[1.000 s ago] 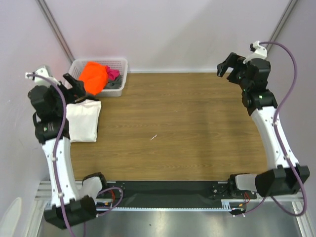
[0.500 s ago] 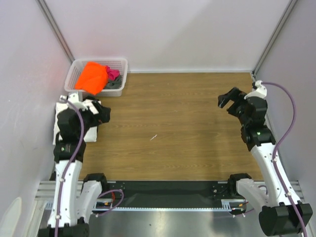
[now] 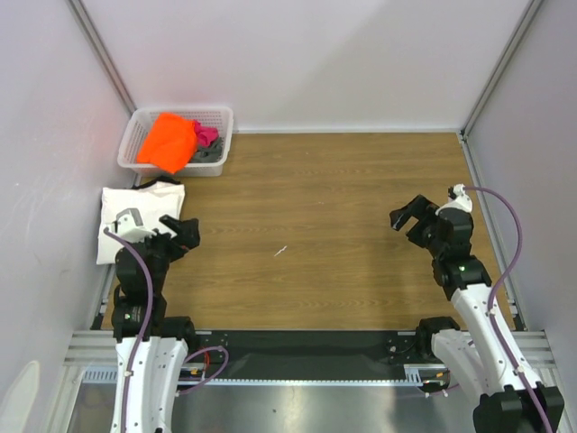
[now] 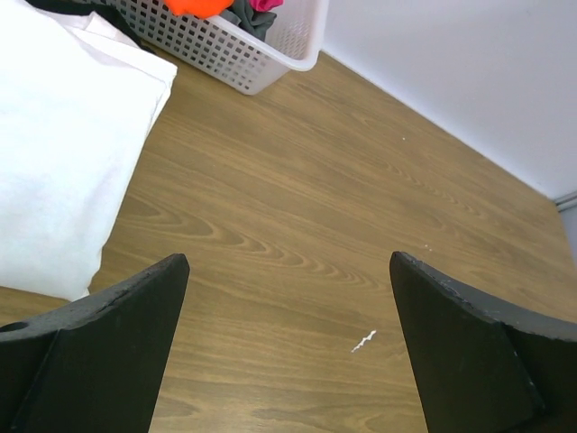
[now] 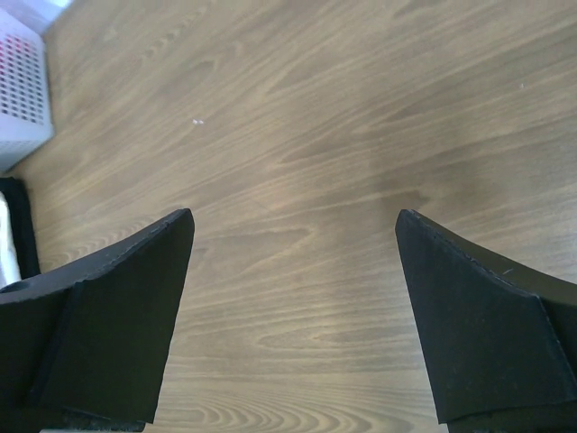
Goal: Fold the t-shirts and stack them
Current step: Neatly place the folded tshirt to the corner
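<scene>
Wood tabletop (image 3: 343, 198), folded white cloth tee (image 3: 144, 197) mid-left; left gripper (image 3: 178, 232) and right gripper (image 3: 410, 215) gape wide and empty. Next I'd grab the orange cloth tee (image 3: 169, 140) from the upper-left white plastic lattice basket (image 3: 229, 126).

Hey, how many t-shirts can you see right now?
4. The folded white t-shirt lies at the left edge of the table; the orange t-shirt, pink t-shirt and grey t-shirt sit in the basket. More may be hidden underneath.

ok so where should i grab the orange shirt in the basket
Pinch the bunched crown of the orange shirt from straight above: it is heaped on top of the other clothes, and the basket walls block any sideways approach.
</scene>
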{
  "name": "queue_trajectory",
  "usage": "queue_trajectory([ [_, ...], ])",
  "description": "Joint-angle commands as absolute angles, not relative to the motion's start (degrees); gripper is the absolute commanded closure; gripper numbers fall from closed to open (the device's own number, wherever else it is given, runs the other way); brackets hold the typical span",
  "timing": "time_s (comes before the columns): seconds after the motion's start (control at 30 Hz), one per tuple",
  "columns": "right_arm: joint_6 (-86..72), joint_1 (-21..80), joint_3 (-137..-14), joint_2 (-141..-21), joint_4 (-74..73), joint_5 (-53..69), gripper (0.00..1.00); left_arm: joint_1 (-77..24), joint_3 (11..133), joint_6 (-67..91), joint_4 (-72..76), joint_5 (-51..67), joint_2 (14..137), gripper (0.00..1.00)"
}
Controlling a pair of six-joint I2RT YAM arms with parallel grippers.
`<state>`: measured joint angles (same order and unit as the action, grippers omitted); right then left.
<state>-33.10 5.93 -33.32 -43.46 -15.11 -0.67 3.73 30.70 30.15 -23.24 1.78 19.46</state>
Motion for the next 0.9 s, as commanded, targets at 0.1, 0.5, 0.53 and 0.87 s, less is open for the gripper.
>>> queue_trajectory([
  [0.1, -32.8, 6.3, -32.5, -39.6, -14.1, -0.5, 0.00, 1.1, 29.4, 33.0, -22.8, 0.2, 18.3, 0.00],
  [0.5, -32.0, 6.3, -32.9, -38.3, -15.1, -0.6, 0.00, 0.5, 29.2, 33.1, -23.0, -2.2, 17.2, 0.00],
  [0.53, -31.8, 6.3, -33.0, -38.3, -15.2, -0.5, 0.00, 0.5, 29.3, 33.1, -23.1, -2.2, 17.1, 0.00],
  [0.87, -31.9, 6.3, -33.7, -38.3, -15.3, 1.1, 0.00, 0.4, 28.9, 33.5, -23.1, -2.2, 16.8, 0.00],
])
